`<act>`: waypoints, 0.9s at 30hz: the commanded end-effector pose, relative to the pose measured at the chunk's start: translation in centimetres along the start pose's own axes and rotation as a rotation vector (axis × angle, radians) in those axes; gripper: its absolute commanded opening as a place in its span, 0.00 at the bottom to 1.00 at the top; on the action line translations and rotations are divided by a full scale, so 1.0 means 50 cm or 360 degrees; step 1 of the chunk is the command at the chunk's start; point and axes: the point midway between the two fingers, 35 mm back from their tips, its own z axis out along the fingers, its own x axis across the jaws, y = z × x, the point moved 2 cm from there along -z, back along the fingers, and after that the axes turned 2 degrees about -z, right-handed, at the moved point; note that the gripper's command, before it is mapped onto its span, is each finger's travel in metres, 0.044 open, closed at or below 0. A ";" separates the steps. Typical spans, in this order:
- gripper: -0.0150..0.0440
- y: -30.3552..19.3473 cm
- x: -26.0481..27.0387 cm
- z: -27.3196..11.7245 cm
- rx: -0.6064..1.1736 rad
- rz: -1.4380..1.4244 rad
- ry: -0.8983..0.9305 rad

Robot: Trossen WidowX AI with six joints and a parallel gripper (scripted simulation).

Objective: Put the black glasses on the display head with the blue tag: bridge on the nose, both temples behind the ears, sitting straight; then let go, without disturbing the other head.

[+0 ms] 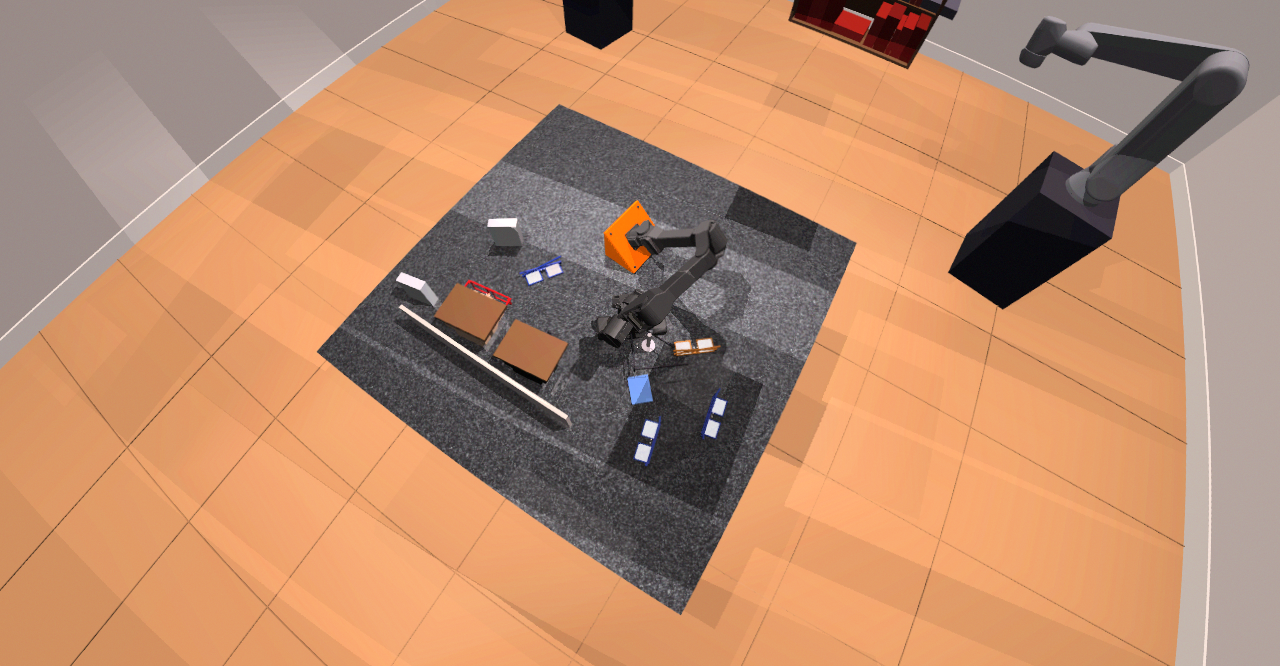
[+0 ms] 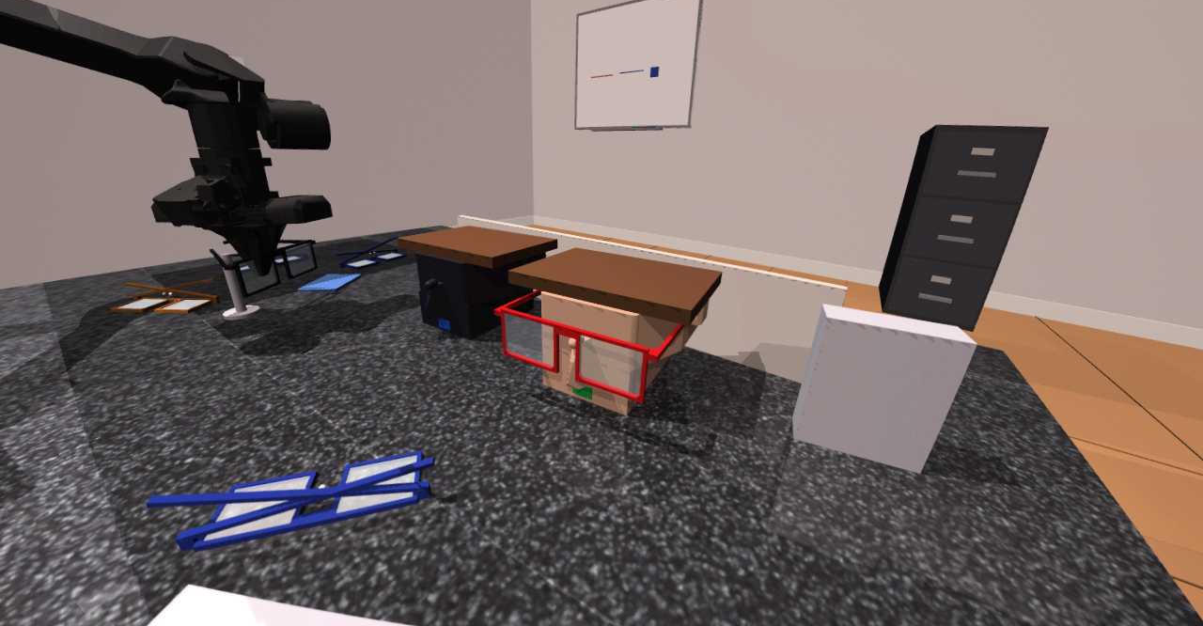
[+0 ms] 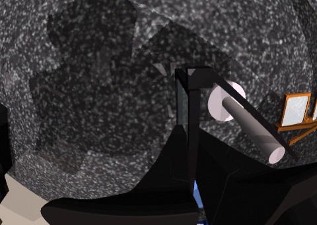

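My gripper (image 2: 264,271) (image 3: 183,130) is shut on the front frame of the black glasses (image 2: 314,257) (image 3: 193,106), low over the mat. The lenses hang upright and one temple stretches out to the right in the wrist view. The glasses are close around or beside a white post (image 2: 236,289) (image 3: 251,124); contact is unclear. The head with the blue tag is dark (image 2: 458,294), wears no glasses and has a brown slab on top (image 1: 530,350). The other head (image 2: 588,311) is beige with a green tag, has a brown slab (image 1: 471,313) and wears red glasses (image 2: 643,374).
Orange glasses (image 1: 696,348) (image 3: 296,109) lie beside the post. A blue sheet (image 1: 640,389) (image 2: 329,282) lies near it. Blue glasses (image 1: 542,272) lie before the heads, two more pairs beyond the sheet. A low white wall (image 1: 483,364) runs behind the heads; a white block (image 2: 879,395) stands beside the beige head.
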 end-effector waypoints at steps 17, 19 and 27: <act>0.25 -0.019 0.017 0.000 0.0002 -0.0001 -0.0004; 0.25 -0.021 0.018 0.000 0.0002 -0.0001 -0.0004; 0.25 -0.028 0.022 0.000 0.0002 -0.0002 -0.0004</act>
